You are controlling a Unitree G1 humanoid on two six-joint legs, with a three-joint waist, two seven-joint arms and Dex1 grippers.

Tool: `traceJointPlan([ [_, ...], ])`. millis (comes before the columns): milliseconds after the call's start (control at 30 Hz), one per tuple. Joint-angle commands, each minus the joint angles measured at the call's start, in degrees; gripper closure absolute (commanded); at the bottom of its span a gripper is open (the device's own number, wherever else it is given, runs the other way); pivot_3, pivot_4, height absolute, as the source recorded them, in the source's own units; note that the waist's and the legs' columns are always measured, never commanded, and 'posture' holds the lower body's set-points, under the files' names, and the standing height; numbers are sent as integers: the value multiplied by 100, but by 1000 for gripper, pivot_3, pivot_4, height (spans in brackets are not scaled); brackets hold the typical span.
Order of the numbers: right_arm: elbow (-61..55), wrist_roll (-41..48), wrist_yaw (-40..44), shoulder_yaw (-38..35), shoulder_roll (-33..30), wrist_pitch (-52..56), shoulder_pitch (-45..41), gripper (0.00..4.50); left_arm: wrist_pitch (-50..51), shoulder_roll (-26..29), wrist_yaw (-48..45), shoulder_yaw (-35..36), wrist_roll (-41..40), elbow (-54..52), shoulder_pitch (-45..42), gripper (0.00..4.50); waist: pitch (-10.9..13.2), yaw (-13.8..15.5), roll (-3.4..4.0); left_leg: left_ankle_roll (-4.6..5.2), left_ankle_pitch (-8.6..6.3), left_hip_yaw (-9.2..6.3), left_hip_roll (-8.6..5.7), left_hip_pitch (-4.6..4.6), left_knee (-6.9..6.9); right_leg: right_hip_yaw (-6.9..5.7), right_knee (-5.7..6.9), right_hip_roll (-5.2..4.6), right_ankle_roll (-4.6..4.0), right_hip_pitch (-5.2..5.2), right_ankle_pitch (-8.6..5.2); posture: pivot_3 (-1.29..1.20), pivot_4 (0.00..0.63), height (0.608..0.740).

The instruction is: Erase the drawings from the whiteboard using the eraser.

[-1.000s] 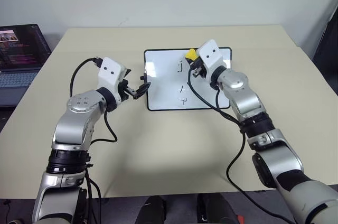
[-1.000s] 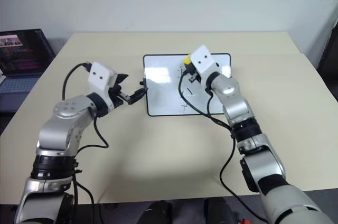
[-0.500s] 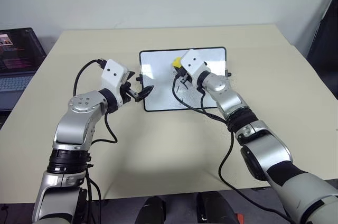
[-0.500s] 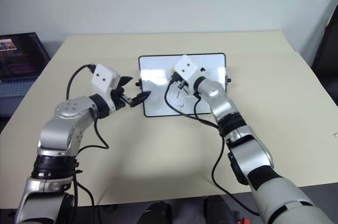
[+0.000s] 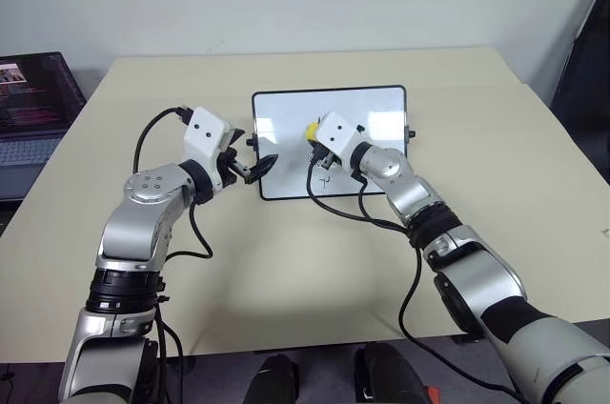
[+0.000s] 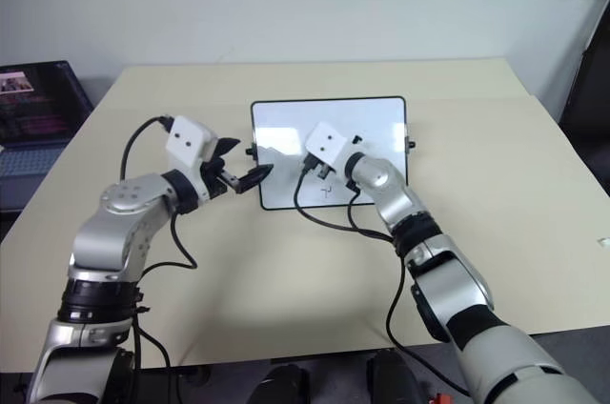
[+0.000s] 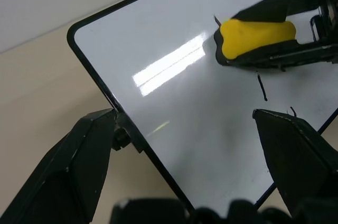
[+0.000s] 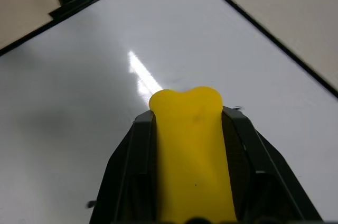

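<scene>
Laptop (image 5: pixel 33 104) at far left, dark, lid up, off the counter's left edge. Counter (image 5: pixel 286 261) pale beige, wide, mostly bare in front.

Left claw (image 5: pixel 250 168) — jaws spread wide, holding nothing. It sits at the whiteboard's left edge; in the left wrist view one finger (image 7: pixel 68 166) is outside the frame, close by a small black side knob (image 7: pixel 121 137), the other finger (image 7: pixel 296 155) is over the white surface. Whether either finger actually touches the frame, cannot tell.

Whiteboard (image 5: pixel 362 109) lies flat near the counter's middle, glossy white, thin black frame, rounded corners; a second knob (image 5: pixel 412 134) on its right edge. Pale glare patches on the left half.

Drawings (image 7: pixel 262 86) — a few thin black strokes in the board's near-centre area, just beside the eraser; one short stroke and a small hook near the lower frame show in the left wrist view. Other marks are partly hidden behind the right arm in the head views.

Eraser (image 5: pixel 311 129), yellow block, is clamped between the right claw's two black fingers (image 8: pixel 134 166). Right claw (image 8: pixel 190 129) closed narrow on it, low over the board's middle, the eraser's front end against or just above the white surface — cannot tell which.
</scene>
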Motion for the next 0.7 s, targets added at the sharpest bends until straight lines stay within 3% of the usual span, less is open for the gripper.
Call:
traceJointPlan([
  [33, -25, 0, -341, -266, -126, -138, -305, 3211, -78, -23, -19, 20, 0, -115, -58, 0, 0, 1, 0, 0, 0, 0, 0, -3, -1, 0, -2, 0, 0, -2, 0, 0, 150, 740],
  [267, 117, -19, -305, -259, -72, -121, -327, 3213, -66, -61, -16, 10, -7, -166, -22, 0, 0, -21, 0, -1, -1, 11, 2, -14, -9, 8, -12, -4, 0, -18, -1, 0, 150, 740],
  [533, -46, -234, 468, 203, -4, 109, 49, 3213, -73, -74, -22, 8, 0, -155, -29, 0, 0, -26, 0, 1, -2, 16, 1, -5, -5, 16, -5, 0, 0, -15, 0, 0, 150, 740],
  [700, -72, -330, 271, 136, -67, 136, 10, 3213, -63, -75, -37, 3, -9, -158, -26, 0, 0, -19, 0, 1, -1, 15, 2, -2, -2, 18, 0, 7, -1, -13, 1, 0, 150, 740],
])
